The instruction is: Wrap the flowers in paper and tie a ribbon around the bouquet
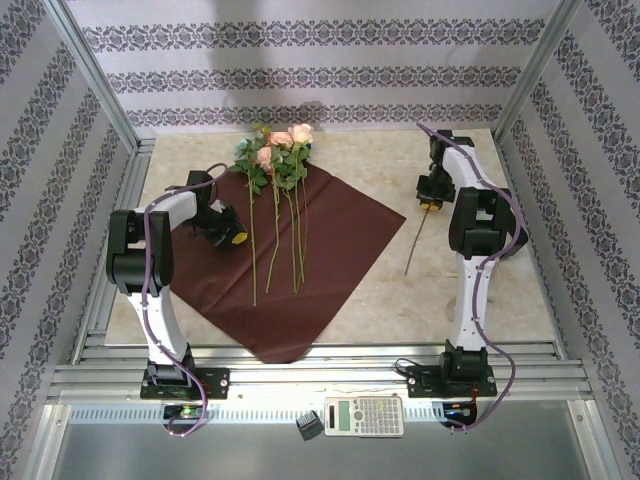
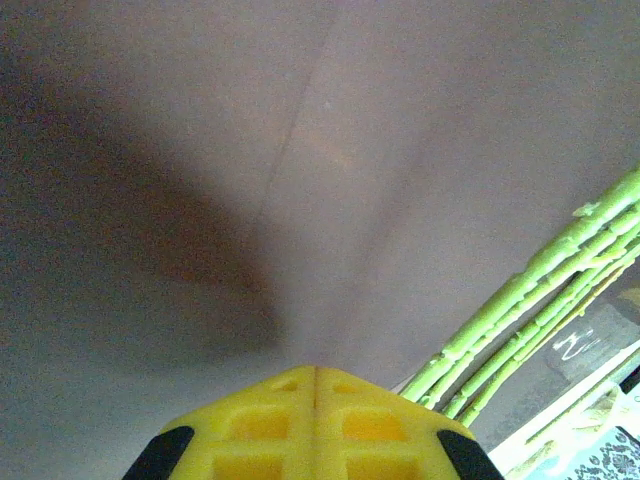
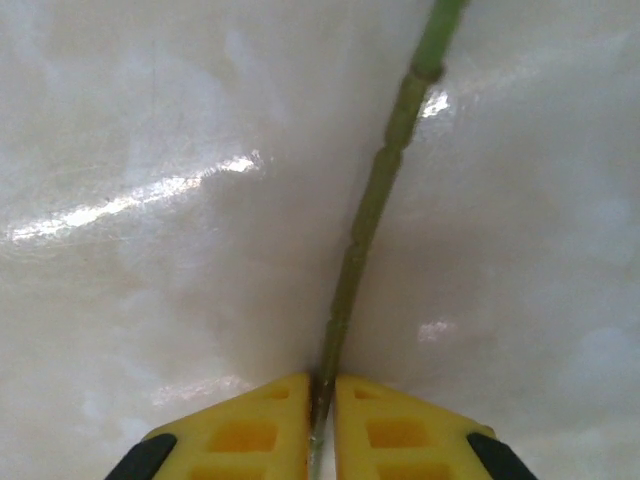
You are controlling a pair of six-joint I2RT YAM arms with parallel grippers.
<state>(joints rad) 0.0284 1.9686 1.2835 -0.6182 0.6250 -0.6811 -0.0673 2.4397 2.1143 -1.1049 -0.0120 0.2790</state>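
The paper (image 1: 300,250) is dark red, almost brown; close up in the left wrist view it looks a dull pinkish grey; the flowers (image 1: 283,150) have pink and peach blooms, dark green leaves and thin light green stalks; one lone stem (image 3: 385,180) is olive green; the table (image 1: 400,300) is creamy white with pale cloudy blotches, like marble; the left fingers (image 2: 250,440) are bright yellow with black corners; the right fingers (image 3: 250,430) are the same yellow and black; the walls (image 1: 300,75) are white with rows of purple-grey lacy stripes; the arms (image 1: 165,335) are white and black; their cables (image 1: 147,250) are purple; the calculator (image 1: 365,415) is pale grey.
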